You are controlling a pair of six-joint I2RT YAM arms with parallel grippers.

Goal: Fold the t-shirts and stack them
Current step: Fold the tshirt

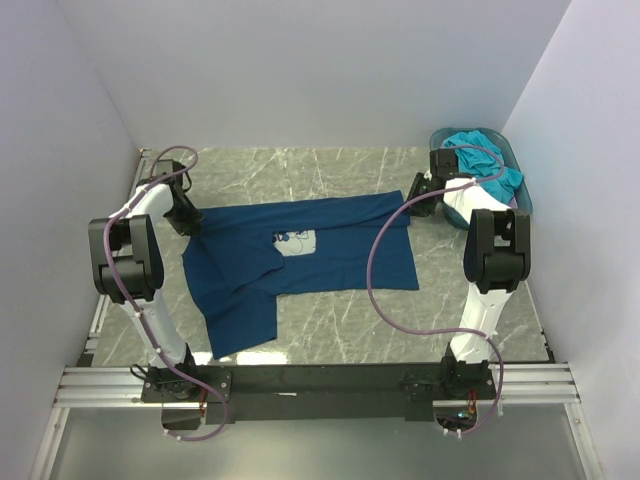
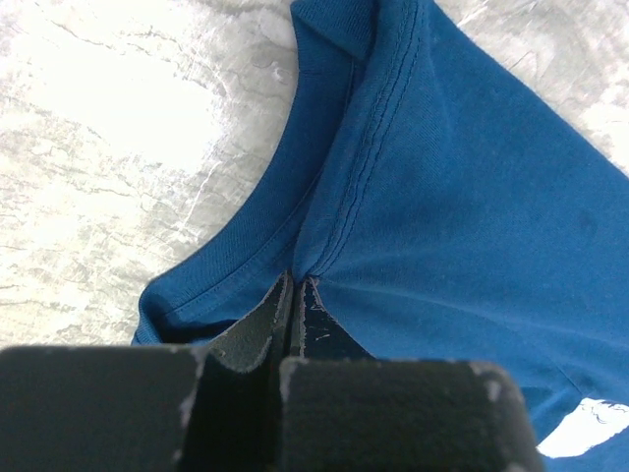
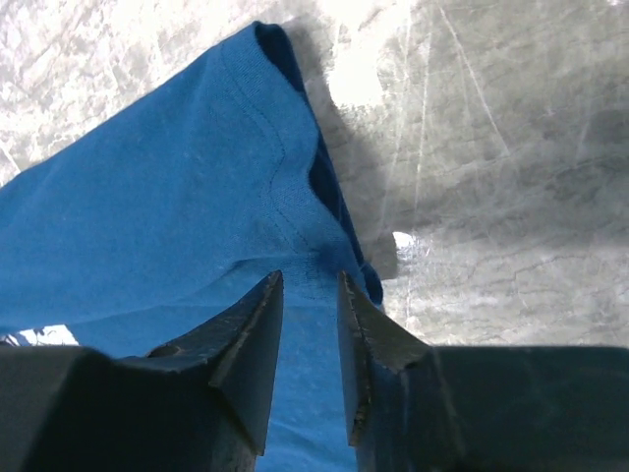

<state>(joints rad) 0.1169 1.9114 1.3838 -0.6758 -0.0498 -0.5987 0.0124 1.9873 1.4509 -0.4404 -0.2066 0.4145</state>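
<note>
A dark navy t-shirt [image 1: 330, 262] with a small white chest print [image 1: 297, 241] lies spread across the table, its left part folded over and one sleeve trailing toward the near edge. My left gripper [image 1: 190, 222] is shut on the cloth beside the neckline; in the left wrist view the fabric [image 2: 472, 216] puckers at the closed tips of the left gripper [image 2: 298, 280]. My right gripper [image 1: 415, 195] stands open at the shirt's far right corner. In the right wrist view the blue cloth [image 3: 147, 226] lies loose under the parted jaws of the right gripper [image 3: 310, 280]. A turquoise t-shirt [image 1: 482, 160] is heaped in the basket.
A teal plastic basket [image 1: 523, 196] stands at the back right corner beside the right arm. Grey marble tabletop [image 1: 460, 290] surrounds the shirt. White walls close in the left, back and right sides. Purple cables loop off both arms.
</note>
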